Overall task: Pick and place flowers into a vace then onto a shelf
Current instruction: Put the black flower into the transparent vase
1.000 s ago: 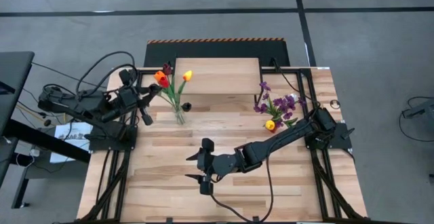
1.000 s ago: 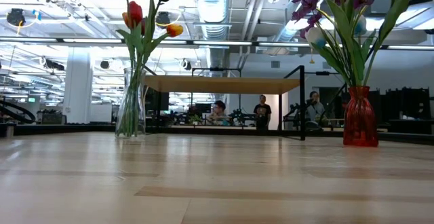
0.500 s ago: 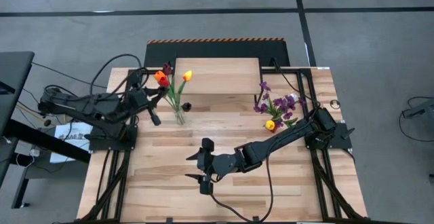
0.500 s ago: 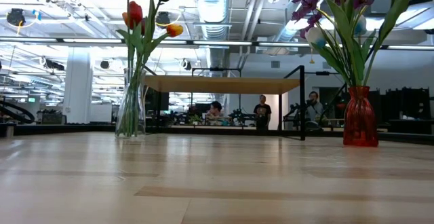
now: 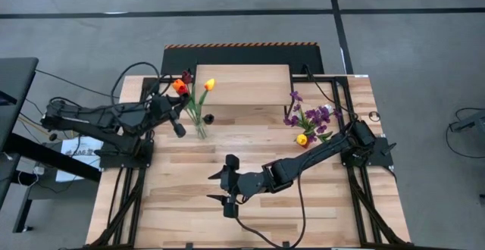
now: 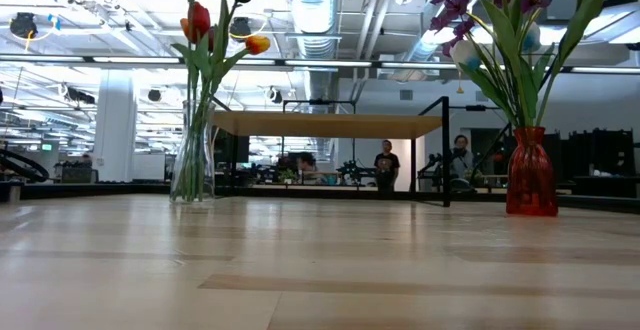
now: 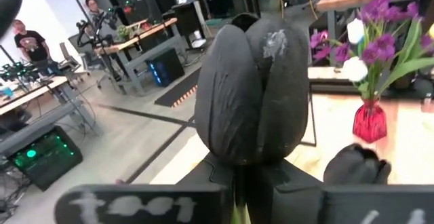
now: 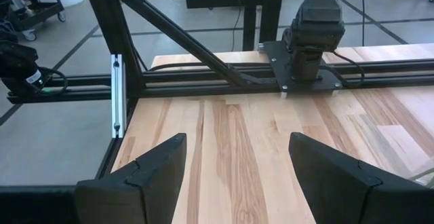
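A clear glass vase (image 5: 200,129) (image 6: 190,160) with red, orange and yellow flowers (image 5: 182,89) stands in front of the shelf (image 5: 242,83) (image 6: 325,123). My left gripper (image 5: 179,129) hovers just left of this vase, shut on a black flower (image 7: 254,95). A red vase (image 5: 307,129) (image 6: 530,175) with purple sprigs stands at the right. My right gripper (image 5: 225,185) (image 8: 237,176) stands open over the middle of the table with nothing between its fingers. My left gripper pinches the black flower's green stem (image 7: 235,209) between its two fingers, right below the head. The fingers come nearly level from the table's left. The head stands just beyond the fingertips, clear of the table; the rest of the stem is hidden behind the gripper.
Another black flower head (image 5: 208,118) shows close beside the glass vase. The table's black frame rails (image 8: 203,75) run along its edges. People stand at benches (image 6: 385,165) in the room beyond. Bare tabletop (image 5: 189,204) lies in front of the vases.
My left gripper has gone toward the table's right, closer to the glass vase, sinking a little and rolling slightly, with the black flower still in its shut fingers.
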Motion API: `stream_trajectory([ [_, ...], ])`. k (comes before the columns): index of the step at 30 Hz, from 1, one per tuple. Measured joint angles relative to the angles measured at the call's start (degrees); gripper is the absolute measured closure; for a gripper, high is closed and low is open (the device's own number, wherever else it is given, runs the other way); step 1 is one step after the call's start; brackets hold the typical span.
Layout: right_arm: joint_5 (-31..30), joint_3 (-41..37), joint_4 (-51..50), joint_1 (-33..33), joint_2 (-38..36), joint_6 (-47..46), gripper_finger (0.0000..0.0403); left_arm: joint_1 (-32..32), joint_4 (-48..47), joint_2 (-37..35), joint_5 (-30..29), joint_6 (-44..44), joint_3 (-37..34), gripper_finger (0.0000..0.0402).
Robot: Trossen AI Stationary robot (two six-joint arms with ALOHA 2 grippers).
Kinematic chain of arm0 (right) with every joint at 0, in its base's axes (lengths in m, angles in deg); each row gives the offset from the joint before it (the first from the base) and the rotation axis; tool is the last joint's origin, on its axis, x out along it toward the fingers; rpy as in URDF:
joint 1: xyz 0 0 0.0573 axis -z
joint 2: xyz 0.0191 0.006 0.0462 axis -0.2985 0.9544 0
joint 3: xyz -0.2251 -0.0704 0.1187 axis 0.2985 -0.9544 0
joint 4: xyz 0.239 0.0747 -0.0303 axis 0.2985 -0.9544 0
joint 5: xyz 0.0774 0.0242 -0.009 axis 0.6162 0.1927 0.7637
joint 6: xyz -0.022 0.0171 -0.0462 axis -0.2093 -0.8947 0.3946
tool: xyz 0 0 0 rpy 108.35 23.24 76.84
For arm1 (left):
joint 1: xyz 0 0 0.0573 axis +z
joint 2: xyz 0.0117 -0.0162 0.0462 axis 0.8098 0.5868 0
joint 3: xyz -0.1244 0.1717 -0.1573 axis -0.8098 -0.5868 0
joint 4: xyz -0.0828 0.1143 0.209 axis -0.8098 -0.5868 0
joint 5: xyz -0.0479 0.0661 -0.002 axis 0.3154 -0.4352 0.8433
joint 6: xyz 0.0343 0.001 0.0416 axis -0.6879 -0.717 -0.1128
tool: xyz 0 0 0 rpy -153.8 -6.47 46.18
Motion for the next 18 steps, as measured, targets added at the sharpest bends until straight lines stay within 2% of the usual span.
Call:
stream_trajectory([
  [13,0.0,0.0,0.0,0.0,0.0,0.0,0.0148,0.0,-11.2,0.0,0.9,7.0,0.0,0.0307],
  [18,0.0,0.0,0.0,0.0,0.0,0.0,0.0148,0.0,-8.8,-0.4,1.3,7.5,-3.9,0.0279],
])
